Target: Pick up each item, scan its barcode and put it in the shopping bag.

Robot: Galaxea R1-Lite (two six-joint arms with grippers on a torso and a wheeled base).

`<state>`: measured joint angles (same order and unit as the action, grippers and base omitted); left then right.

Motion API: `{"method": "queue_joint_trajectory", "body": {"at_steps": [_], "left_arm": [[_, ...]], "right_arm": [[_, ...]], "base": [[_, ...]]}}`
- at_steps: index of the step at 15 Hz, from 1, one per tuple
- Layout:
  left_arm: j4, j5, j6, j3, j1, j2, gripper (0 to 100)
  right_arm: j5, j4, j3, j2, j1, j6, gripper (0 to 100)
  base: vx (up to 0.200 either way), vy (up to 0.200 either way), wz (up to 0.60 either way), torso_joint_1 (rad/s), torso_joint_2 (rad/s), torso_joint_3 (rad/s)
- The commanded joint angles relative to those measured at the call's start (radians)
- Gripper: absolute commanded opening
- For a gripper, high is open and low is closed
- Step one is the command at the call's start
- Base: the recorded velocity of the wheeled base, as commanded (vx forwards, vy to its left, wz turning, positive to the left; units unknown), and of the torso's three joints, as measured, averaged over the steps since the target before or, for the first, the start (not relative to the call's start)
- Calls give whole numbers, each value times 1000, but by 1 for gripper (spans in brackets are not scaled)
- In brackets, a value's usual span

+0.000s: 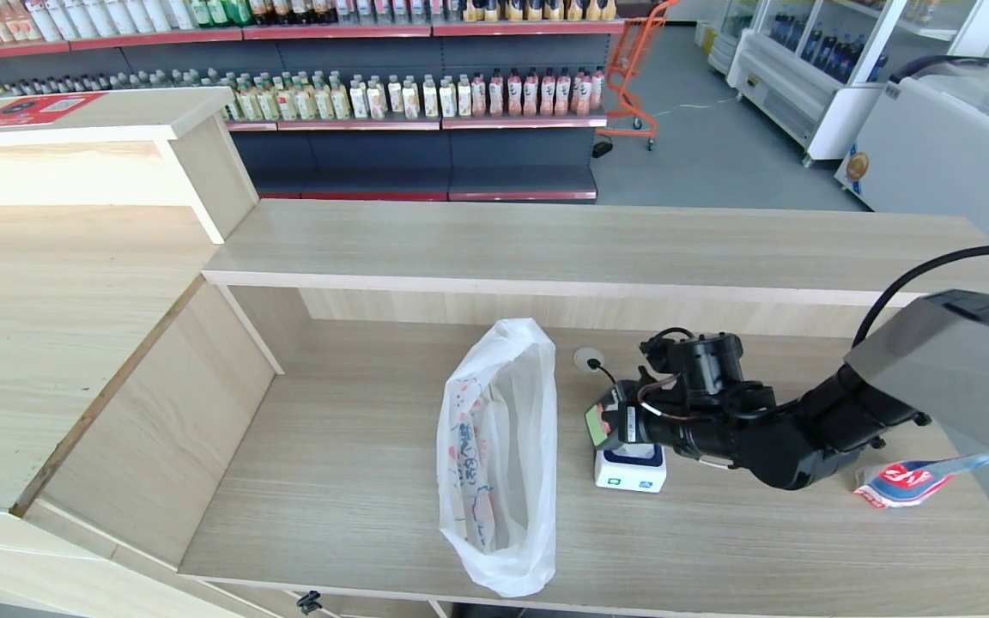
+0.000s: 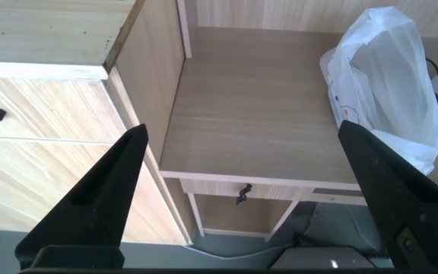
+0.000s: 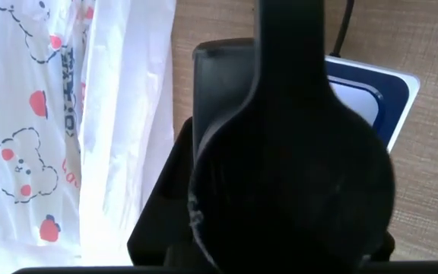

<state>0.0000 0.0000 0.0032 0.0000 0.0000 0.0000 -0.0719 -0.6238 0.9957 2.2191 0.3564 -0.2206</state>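
While a small green-faced item (image 1: 595,427) is being held clamped in the right gripper (image 1: 613,425), it is being kept just above the scanner (image 1: 630,470), a squat white box with rounded corners and a blue top.

- Bag (image 1: 499,446): thin, crumpled, translucent white plastic with red and blue print; it is being stood upright, mouth open, just left of the scanner, its base near the counter's front edge.
- Counter (image 1: 357,506): pale wood-grain laminate, smooth and flat. It is being bounded by a side wall (image 1: 177,412) on the left and a raised ledge (image 1: 589,249) behind. A broad bare stretch is being left between wall and bag.
- Packet (image 1: 911,478): flat, glossy, red, white and blue, lying well right of the scanner.
- Left gripper (image 2: 242,125): its dark tapered fingers are being held wide apart on nothing, out beyond the counter's front edge.
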Motion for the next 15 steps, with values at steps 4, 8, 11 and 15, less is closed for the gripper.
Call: {"method": "queue_joint_trajectory", "body": {"at_steps": [4,8,11,15], "left_arm": [[0,0,0,0,0,2,100],[0,0,0,0,0,2,100],[0,0,0,0,0,0,100],[0,0,0,0,0,2,100]], "right_arm": [[6,7,-34,-67,-5,-2,0],[-9,7,-91,-193,-24,-46,0],[-161,12,-166,-477,-39,-125,0],[-258,10,-390,-748,-51,41,0]], "base": [[0,0,0,0,0,0],[0,0,0,0,0,0],[0,0,0,0,0,0],[0,0,0,0,0,0]]}}
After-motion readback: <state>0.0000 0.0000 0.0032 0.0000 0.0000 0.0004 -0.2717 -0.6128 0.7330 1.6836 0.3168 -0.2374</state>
